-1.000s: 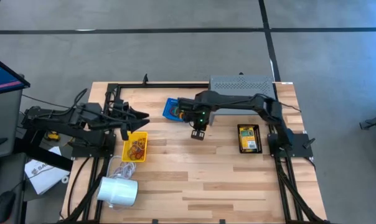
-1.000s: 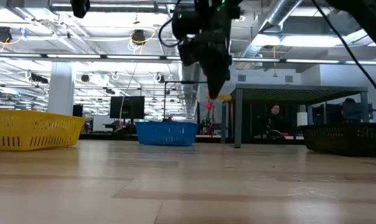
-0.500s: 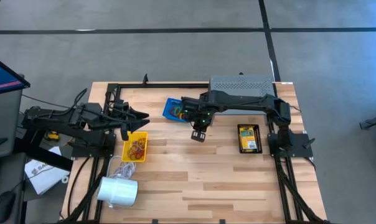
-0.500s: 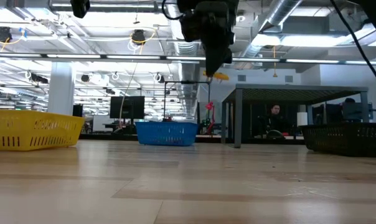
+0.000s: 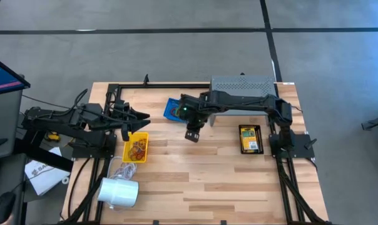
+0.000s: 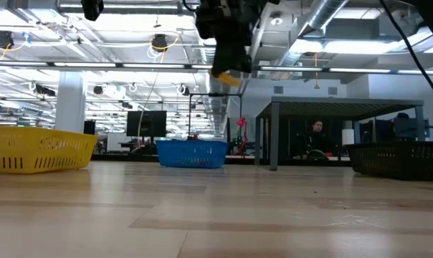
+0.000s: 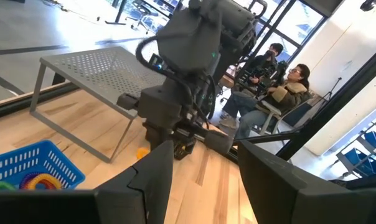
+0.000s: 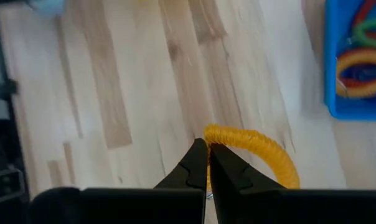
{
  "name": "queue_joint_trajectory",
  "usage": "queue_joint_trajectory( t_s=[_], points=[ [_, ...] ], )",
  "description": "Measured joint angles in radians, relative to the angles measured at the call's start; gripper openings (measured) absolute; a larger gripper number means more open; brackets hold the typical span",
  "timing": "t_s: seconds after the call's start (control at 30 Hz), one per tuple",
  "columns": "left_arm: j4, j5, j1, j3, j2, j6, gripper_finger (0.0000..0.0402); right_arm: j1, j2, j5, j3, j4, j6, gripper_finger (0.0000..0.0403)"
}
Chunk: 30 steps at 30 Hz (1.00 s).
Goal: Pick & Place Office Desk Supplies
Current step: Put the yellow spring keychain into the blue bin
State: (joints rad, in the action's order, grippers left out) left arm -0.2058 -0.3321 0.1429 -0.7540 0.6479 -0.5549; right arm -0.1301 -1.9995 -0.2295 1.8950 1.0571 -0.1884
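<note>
My right gripper hangs above the middle of the table, to the right of the blue basket and the yellow basket. It is shut on an orange rubber band, which also shows as the orange band high over the wood in the low view. Both baskets hold more coloured bands. A yellow-green crayon box lies in a black tray at the right. My left gripper waits open and level at the table's left side, with nothing between its fingers. My right gripper pinches the orange band at one spot of its ring, between the ends of its two shut fingers. The fingers slant down from above. The rest of the ring sticks out to one side of the fingertips, clear of the table.
A grey perforated shelf stands at the far edge behind the right arm. A white cylinder with a cord lies at the near left. Bare wood runs across the near half of the table. People sit beyond the table in the left wrist view.
My right gripper has risen and gone a little toward the table's left edge, tipping as it went. It has stayed shut on the orange band, which has gone up with it, higher above the wood.
</note>
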Motion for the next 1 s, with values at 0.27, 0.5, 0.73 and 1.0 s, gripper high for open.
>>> queue_joint_trajectory(
  t_s=[0.27,0.5,0.73,1.0],
  points=[
    [0.000,0.000,0.000,0.000,0.000,0.000,0.0172,-0.084,0.000,-0.060,0.000,-0.144,-0.048,0.0000],
    [0.006,0.000,0.000,0.000,0.003,0.000,0.0172,-0.172,0.000,-0.085,0.000,-0.209,-0.060,0.0000],
    [0.031,0.000,0.000,0.000,0.036,0.000,0.0172,-0.240,-0.016,-0.116,0.003,-0.295,-0.104,0.0000],
    [0.058,0.001,0.000,0.000,0.071,0.000,0.0172,-0.237,-0.099,-0.163,0.035,-0.375,-0.142,0.0000]
  ],
)
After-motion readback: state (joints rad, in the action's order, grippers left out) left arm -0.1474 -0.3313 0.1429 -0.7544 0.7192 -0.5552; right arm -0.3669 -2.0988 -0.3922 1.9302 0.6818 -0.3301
